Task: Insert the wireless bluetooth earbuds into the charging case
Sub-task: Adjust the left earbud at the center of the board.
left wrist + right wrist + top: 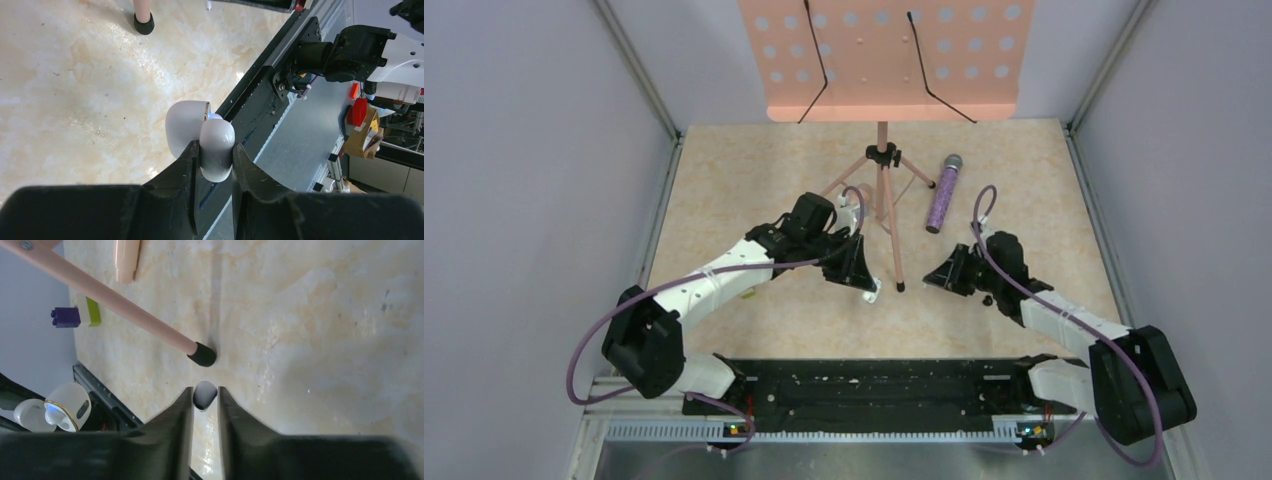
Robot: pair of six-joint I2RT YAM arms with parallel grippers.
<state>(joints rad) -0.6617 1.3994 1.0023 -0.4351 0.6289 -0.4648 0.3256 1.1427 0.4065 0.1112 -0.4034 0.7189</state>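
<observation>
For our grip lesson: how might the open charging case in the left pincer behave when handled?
The charging case looks smooth and glossy, so it may slip in the left pincer. Its rounded shell would likely rock or roll if set down. It stands hinged open, so a nudge could swing the free half.

Left gripper (pixel 868 288), a small white object (pixel 873 294) at its tip, faces the right gripper (pixel 936 277) across the pink music stand's leg (pixel 893 250).
</observation>
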